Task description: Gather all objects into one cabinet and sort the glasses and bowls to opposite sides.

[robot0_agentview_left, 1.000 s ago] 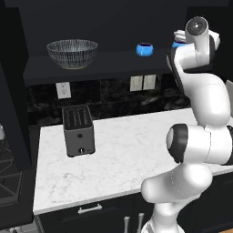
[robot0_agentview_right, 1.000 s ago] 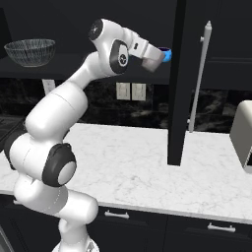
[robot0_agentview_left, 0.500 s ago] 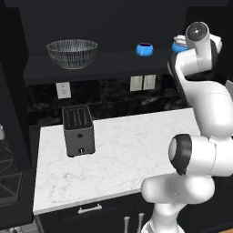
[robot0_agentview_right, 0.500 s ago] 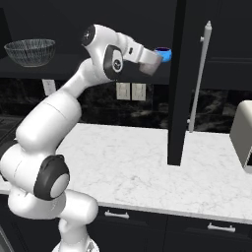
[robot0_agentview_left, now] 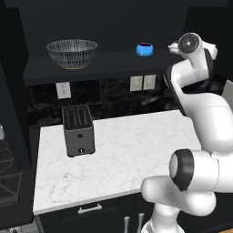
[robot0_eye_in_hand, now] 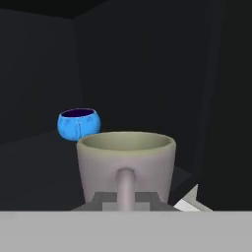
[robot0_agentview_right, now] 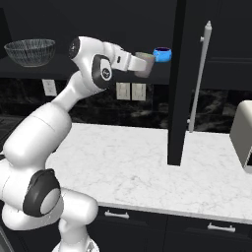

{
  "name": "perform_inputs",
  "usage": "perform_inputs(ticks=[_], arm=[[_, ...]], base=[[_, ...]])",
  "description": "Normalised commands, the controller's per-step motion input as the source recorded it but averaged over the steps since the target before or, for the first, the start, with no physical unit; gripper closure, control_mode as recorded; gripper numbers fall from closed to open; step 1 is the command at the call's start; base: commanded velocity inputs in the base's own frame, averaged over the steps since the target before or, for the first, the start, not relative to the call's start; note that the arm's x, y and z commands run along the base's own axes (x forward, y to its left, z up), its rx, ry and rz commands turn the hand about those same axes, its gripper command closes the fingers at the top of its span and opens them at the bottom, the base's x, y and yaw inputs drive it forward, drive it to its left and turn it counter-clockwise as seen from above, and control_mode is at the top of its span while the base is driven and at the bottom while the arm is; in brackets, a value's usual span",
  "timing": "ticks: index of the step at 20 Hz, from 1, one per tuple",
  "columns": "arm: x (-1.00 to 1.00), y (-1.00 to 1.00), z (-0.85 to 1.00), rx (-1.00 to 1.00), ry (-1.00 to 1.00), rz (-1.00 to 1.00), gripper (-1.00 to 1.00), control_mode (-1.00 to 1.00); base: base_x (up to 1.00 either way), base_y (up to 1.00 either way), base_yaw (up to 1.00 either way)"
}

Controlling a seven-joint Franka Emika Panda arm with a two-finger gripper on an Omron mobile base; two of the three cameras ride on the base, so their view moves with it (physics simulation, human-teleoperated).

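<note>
— Any writing you can read? A brand on the toaster (robot0_agentview_left: 78, 131), maybe?

— No. Its front is dark, with a round button, a small knob and a tiny mark too small to read.

— The cup (robot0_eye_in_hand: 126, 167) or the blue bowl (robot0_eye_in_hand: 78, 124)?

— The cup is bare beige. The bowl has faint darker marks on its side, too small to tell whether they are letters.

— The wall plates (robot0_agentview_right: 131, 91) or the cabinet door (robot0_agentview_right: 175, 83)?

— Blank, both of them. No label, number or sign can be read.
</note>
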Motion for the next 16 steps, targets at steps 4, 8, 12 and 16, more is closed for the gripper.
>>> perform_inputs(ticks=[4, 8, 12, 16], arm=[[-0.19, 0.18, -0.03, 0.0, 0.02, 0.0, 1.0, -1.0], [-0.03, 0.04, 0.0, 0.0, 0.01, 0.0, 1.0, -1.0], [0.0, 0.0, -0.04, 0.0, 0.0, 0.0, 1.0, -1.0], [0.21, -0.05, -0.18, 0.0, -0.01, 0.0, 1.0, -1.0]], base=[[0.0, 0.0, 0.0], [0.0, 0.0, 0.0], [0.0, 0.0, 0.0], [0.0, 0.0, 0.0]])
